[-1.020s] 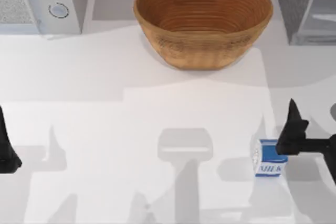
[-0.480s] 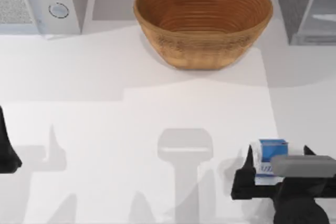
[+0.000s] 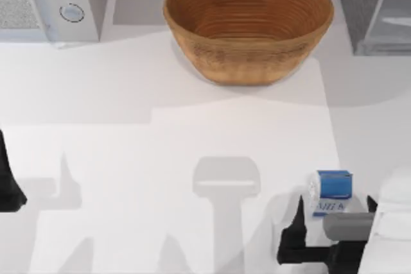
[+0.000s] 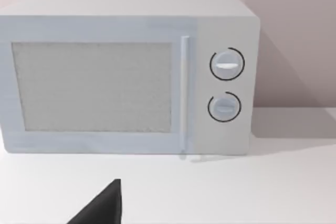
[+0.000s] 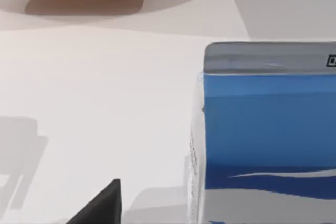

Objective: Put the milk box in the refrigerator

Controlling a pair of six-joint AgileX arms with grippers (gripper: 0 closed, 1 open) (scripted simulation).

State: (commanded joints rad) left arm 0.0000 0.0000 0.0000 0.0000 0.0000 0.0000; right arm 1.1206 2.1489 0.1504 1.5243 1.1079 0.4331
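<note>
1. The milk box point(image 3: 332, 192) is standing upright on the counter point(image 3: 192, 133) at the near right, free of any grip.
2. The right end effector point(image 3: 334, 222) is now sitting lower and nearer than half a second ago, fingers wide, seemingly lining up around the carton.
3. The refrigerator point(image 3: 372, 4) is waiting far right, well apart.
4. The left end effector point(image 3: 8, 184) is staying parked at the left edge; its opening I cannot tell.

Top view looks down at a slant on your table point(image 3: 192, 126); left wrist faces the microwave point(image 4: 126, 72); right wrist sits close on the milk box point(image 5: 268, 129).
</note>
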